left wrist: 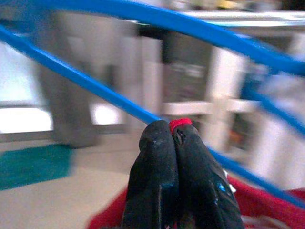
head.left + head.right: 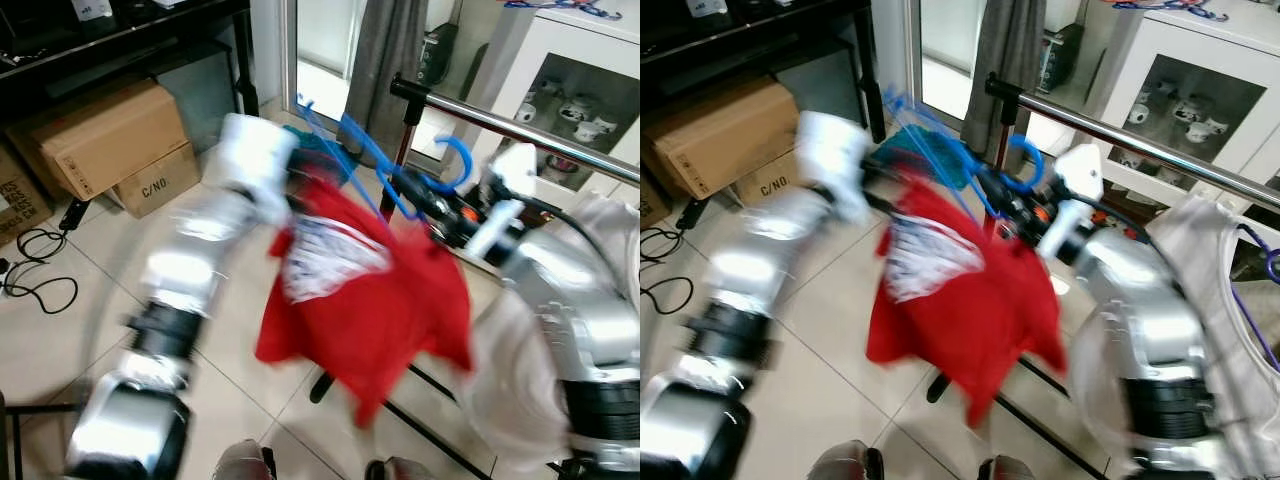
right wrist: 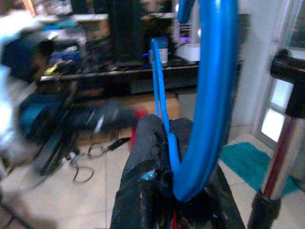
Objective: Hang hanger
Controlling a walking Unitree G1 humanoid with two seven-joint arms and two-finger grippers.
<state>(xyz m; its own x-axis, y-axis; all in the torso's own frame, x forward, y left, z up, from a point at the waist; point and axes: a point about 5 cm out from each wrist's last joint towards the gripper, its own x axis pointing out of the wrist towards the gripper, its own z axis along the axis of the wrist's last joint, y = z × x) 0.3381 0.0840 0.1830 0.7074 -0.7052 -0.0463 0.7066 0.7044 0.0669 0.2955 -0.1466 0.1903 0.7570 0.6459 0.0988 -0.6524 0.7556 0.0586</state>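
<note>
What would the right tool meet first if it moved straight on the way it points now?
Probably the metal rail: the right tool, shut on the blue hanger, points up toward it. Blur leaves depth uncertain.

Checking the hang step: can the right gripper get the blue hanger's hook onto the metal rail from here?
Probably yes. The right gripper is shut on the blue hanger near its hook, which sits close below the metal rail. Nothing visible blocks the lift; the red shirt hangs below. Blur limits certainty.
</note>
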